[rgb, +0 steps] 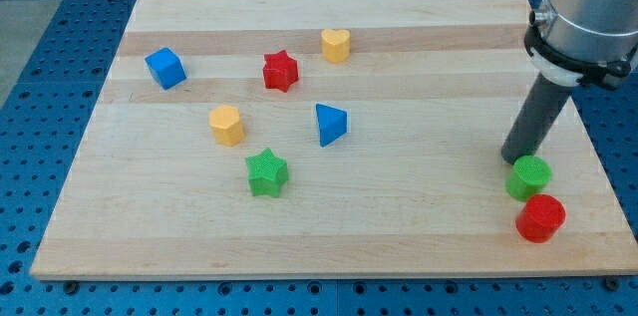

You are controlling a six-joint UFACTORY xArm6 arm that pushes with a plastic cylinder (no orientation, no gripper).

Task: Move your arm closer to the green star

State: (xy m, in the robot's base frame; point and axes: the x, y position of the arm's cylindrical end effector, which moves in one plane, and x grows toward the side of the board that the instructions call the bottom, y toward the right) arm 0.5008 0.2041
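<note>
The green star [266,172] lies on the wooden board [399,216], left of centre toward the view's bottom. My tip [514,158] rests on the board at the view's right, far to the right of the green star. It sits just above and left of a green cylinder [528,177], touching or nearly touching it. A red cylinder [540,218] lies directly below the green cylinder.
A blue triangle [330,124] lies up and right of the green star. A yellow block [226,125] lies up and left of it. A red star [280,71], a yellow heart [336,45] and a blue cube [165,67] lie nearer the view's top.
</note>
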